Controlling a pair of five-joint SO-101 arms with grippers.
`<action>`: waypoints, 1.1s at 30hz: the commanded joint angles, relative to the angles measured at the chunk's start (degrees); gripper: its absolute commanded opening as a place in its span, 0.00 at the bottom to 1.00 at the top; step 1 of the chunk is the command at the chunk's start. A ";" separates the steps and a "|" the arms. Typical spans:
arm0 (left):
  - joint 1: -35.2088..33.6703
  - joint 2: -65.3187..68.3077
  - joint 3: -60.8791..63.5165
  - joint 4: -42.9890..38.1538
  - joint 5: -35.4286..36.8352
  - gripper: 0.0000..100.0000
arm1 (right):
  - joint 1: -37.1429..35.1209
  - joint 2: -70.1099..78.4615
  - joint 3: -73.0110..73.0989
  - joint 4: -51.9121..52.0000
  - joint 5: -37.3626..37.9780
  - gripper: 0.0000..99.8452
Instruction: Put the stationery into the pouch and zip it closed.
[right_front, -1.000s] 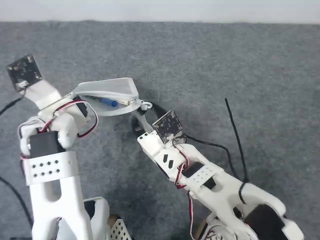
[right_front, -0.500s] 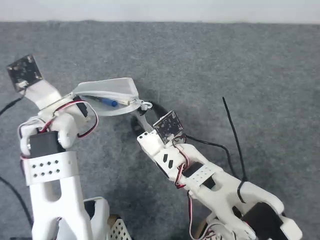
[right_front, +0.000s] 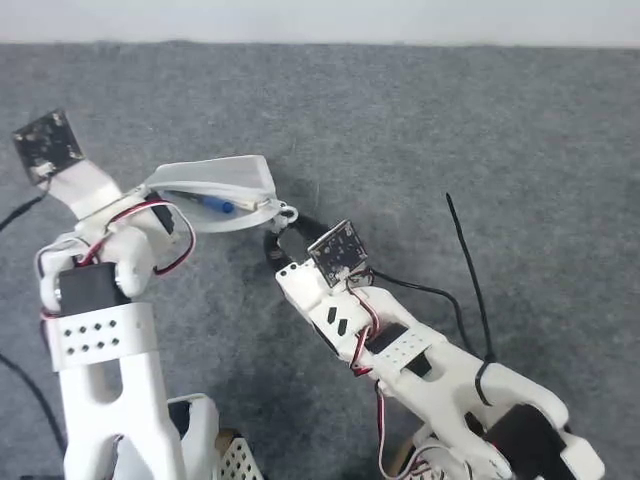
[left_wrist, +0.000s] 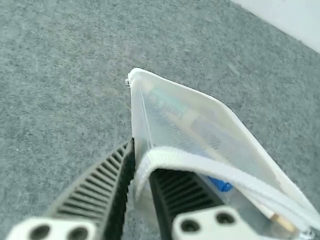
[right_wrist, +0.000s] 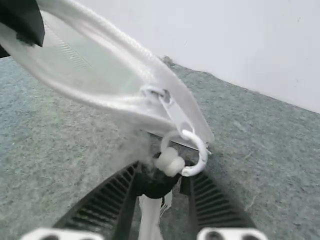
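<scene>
Close the slightly spread right gripper (right_wrist: 161, 176) squarely on the white ring zip pull (right_wrist: 192, 150), then draw straight along the translucent white pouch (right_front: 225, 178) pinched by the left gripper (left_wrist: 141, 167) above the grey table (right_front: 450, 130)

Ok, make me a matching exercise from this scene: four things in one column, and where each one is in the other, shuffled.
Things:
1. translucent white zip pouch
2. blue-capped pen
3. white zipper pull ring
4. thin black cable

Places:
A. fastened to the right arm
B. inside the pouch
C. at the tips of the right arm's jaws, which are open
D. clamped at one end in the left arm's jaws

Pairs: 1-D, 2-B, 3-C, 4-A
</scene>
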 joint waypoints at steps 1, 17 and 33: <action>0.18 -0.35 -0.75 -1.76 -0.35 0.01 | -0.31 -0.66 -3.60 -1.63 1.05 0.07; 0.00 -0.70 -0.04 -1.93 -0.35 0.01 | -0.92 -11.56 -1.23 12.53 6.86 0.01; 2.29 -0.70 1.27 -1.85 -0.09 0.19 | -7.52 -41.71 -1.58 55.08 13.27 0.01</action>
